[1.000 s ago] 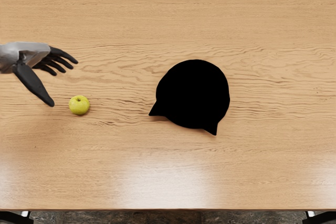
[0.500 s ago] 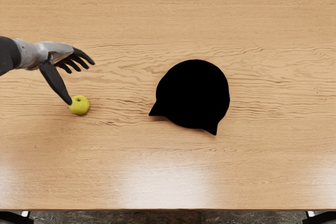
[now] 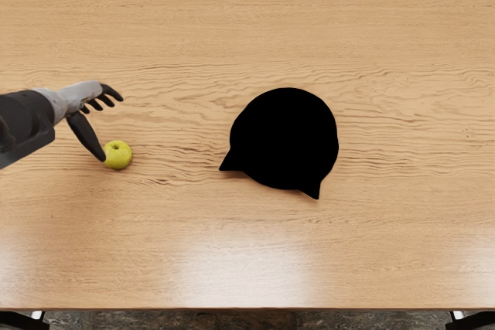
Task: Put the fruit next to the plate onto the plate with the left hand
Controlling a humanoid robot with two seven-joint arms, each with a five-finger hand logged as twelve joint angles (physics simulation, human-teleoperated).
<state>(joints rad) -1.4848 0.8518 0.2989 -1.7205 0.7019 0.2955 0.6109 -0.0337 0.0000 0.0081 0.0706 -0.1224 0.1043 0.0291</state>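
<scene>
A small yellow-green apple (image 3: 117, 154) lies on the wooden table (image 3: 247, 253), well to the left of the black plate (image 3: 285, 138). My left hand (image 3: 97, 117) reaches in from the left edge, just up and left of the apple. Its fingers (image 3: 107, 95) are spread and its thumb tip points down beside the apple's left side; whether it touches is unclear. The hand holds nothing. No right arm shows.
The plate is a flat black disc near the table's middle with nothing on it. A brown wall runs along the table's far edge.
My left arm has come further into view and the hand has dropped lower, its fingers drawing back left while the thumb stays at the apple's left side. The apple and plate have not moved.
</scene>
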